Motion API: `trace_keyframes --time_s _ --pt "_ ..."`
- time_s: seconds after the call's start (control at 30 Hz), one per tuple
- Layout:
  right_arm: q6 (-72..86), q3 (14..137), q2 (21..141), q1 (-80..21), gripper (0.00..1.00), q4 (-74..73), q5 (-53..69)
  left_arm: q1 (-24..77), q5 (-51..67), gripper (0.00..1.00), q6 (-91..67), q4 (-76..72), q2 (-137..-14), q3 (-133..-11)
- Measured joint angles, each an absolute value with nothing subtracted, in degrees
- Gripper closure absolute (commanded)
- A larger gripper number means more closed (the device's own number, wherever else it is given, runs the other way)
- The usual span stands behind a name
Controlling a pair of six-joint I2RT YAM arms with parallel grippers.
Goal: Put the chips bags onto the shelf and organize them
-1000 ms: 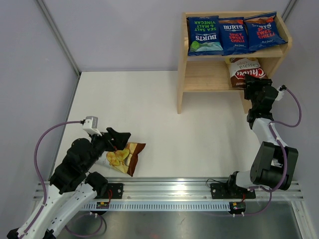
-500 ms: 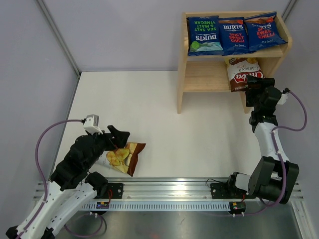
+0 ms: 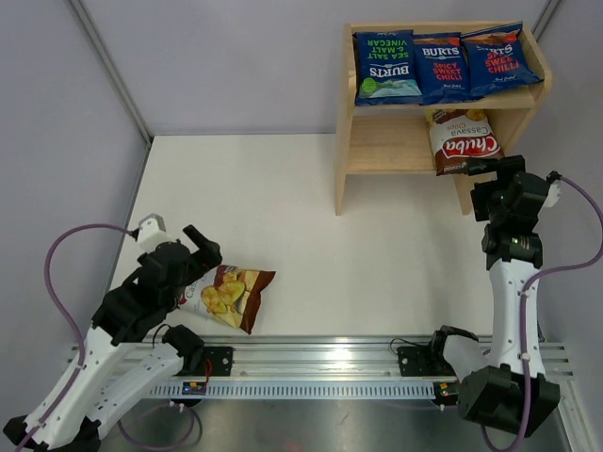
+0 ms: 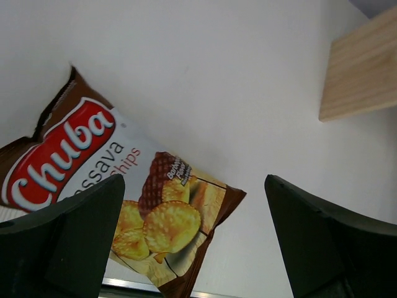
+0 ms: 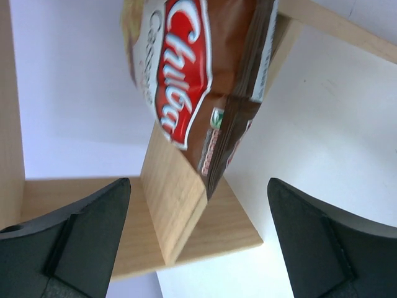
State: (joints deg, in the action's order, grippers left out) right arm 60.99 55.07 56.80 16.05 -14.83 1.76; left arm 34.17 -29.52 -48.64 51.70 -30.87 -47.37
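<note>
The wooden shelf (image 3: 390, 143) stands at the far right. Three dark blue Burts bags (image 3: 439, 64) stand side by side on its top tier. One Chuba bag (image 3: 464, 141) leans on the lower tier at the right; it also shows in the right wrist view (image 5: 198, 74). My right gripper (image 3: 482, 169) is open and empty just in front of it (image 5: 198, 248). The second Chuba bag (image 3: 234, 295) lies flat on the table near the front left, also in the left wrist view (image 4: 124, 186). My left gripper (image 3: 200, 250) is open and empty, hovering at its left end (image 4: 193, 248).
Grey walls close in the white table (image 3: 283, 207) on the left, back and right. The aluminium rail (image 3: 320, 363) with the arm bases runs along the near edge. The shelf's side panel (image 4: 363, 68) shows in the left wrist view.
My right gripper has drawn back from the Chuba bag on the lower tier, which now stands alone. My left gripper has pulled back to the left off the table bag.
</note>
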Motion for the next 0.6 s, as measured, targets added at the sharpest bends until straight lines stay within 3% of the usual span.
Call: trace_keyframes --time_s 0.27,0.43,0.6 --pt "56.2 42.7 39.3 16.2 0.01 -10.3 20.6 33.9 -38.6 0.01 -69.7 65.5 -20.6 -42.9" --pt "57.0 38.0 41.7 16.2 0.01 -4.2 33.8 33.9 -39.9 0.01 -82.7 73.3 -17.7 -35.8" --pt "57.0 37.0 44.2 16.2 0.01 -1.4 40.0 33.8 -40.2 0.02 -88.0 67.9 -17.6 -30.2"
